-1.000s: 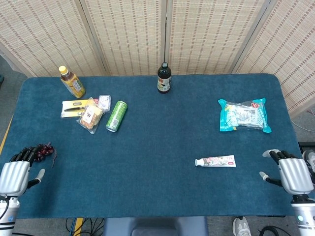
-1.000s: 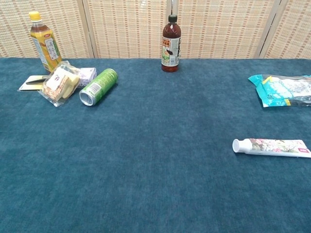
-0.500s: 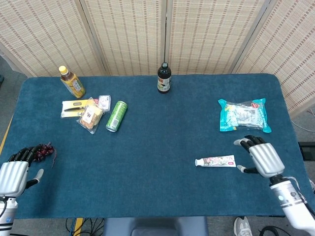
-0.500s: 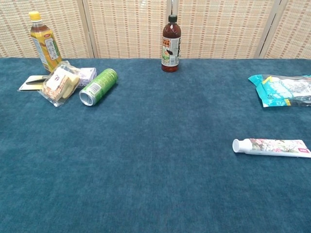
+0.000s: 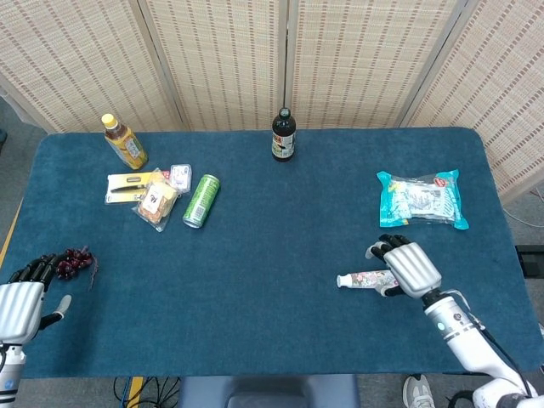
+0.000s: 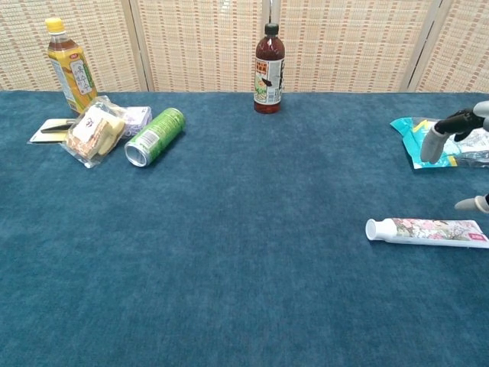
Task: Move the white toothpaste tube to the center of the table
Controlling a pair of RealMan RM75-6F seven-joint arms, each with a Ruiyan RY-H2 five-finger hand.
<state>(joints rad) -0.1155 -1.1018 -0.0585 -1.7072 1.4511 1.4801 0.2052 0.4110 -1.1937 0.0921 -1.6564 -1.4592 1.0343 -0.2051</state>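
The white toothpaste tube [image 5: 360, 279] [image 6: 428, 232] lies flat on the blue table at the front right, its cap pointing left. My right hand [image 5: 409, 267] [image 6: 458, 145] hovers over the tube's right end with its fingers spread, holding nothing. The chest view shows its fingertips above the tube, apart from it. My left hand [image 5: 20, 306] hovers over the table's front left edge, empty, fingers apart; only the head view shows it.
A teal snack bag [image 5: 422, 200] [image 6: 447, 142] lies behind the tube. A dark bottle [image 5: 283, 135] [image 6: 268, 69] stands at the back centre. A green can [image 5: 201, 201], snack packets [image 5: 158, 201], a yellow bottle [image 5: 125, 142] sit back left. Dark grapes [image 5: 75, 261] lie by my left hand.
My right hand has swung in from the table's right edge, leftward, to above the toothpaste tube's right end. The tube and the left hand have stayed put.
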